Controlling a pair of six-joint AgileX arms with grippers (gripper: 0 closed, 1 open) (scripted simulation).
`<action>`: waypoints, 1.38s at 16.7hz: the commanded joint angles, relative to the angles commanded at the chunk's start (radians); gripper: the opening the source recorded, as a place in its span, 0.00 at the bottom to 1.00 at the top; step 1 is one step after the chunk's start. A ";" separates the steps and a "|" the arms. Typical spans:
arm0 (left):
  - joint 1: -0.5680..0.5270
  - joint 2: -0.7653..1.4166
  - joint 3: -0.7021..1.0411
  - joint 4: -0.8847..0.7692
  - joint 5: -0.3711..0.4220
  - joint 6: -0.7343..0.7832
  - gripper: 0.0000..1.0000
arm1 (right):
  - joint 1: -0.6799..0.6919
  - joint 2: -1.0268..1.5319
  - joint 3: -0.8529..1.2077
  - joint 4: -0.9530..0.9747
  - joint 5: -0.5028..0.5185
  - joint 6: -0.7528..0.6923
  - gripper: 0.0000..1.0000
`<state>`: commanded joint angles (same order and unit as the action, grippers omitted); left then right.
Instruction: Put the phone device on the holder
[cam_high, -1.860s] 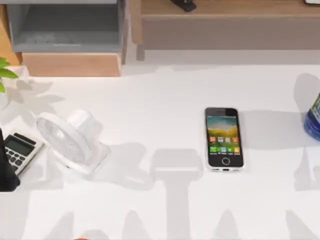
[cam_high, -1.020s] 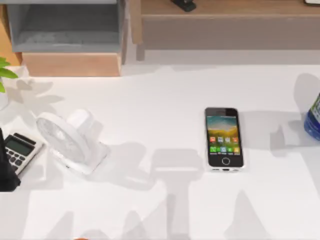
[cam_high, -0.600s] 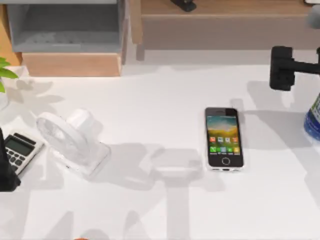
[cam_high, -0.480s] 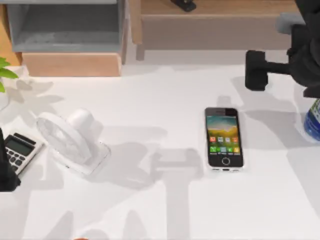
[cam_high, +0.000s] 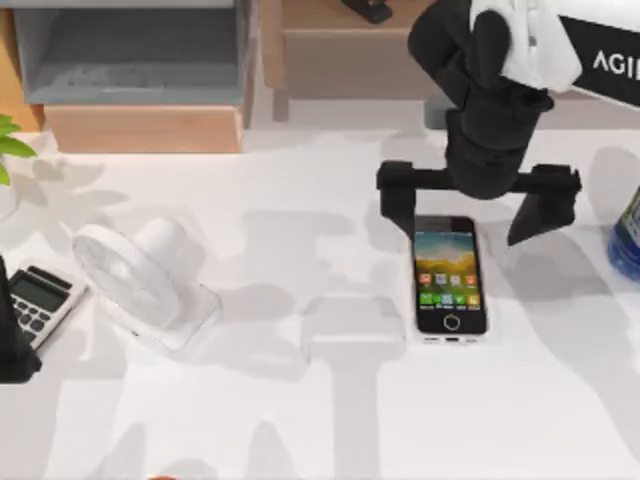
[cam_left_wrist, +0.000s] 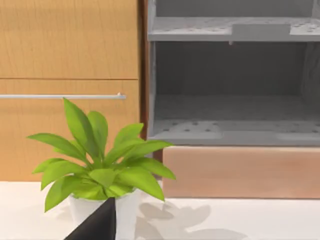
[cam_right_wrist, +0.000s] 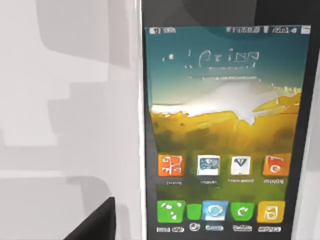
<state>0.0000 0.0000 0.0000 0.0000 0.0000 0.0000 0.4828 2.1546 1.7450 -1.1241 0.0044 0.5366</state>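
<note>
1. phone (cam_high: 449, 278): glossy black glass front with a lit screen, smooth white plastic-looking rim.
2. table (cam_high: 300, 420): smooth matt white top.
3. right gripper (cam_high: 478, 208): matt black, plastic-looking fingers.
4. fan (cam_high: 140, 280): smooth white plastic look.
5. cabinet (cam_left_wrist: 70, 75): wood grain, matt; its rail looks like metal.
6. shelf (cam_left_wrist: 235, 90): dull grey, speckled.
7. plant (cam_left_wrist: 100, 160): slightly shiny green leaves.

Bare table (cam_high: 300, 420) all round phone device (cam_high: 449, 277); fan (cam_high: 140, 280), calculator (cam_high: 35, 300) well apart, left.
</note>
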 joint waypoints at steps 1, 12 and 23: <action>0.000 0.000 0.000 0.000 0.000 0.000 1.00 | 0.005 0.017 0.016 -0.009 -0.002 0.003 1.00; 0.000 0.000 0.000 0.000 0.000 0.000 1.00 | 0.006 0.083 -0.076 0.153 -0.002 0.004 1.00; 0.000 0.000 0.000 0.000 0.000 0.000 1.00 | 0.008 0.127 -0.137 0.250 -0.001 0.007 0.70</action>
<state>0.0000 0.0000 0.0000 0.0000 0.0000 0.0000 0.4909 2.2820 1.6077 -0.8745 0.0033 0.5431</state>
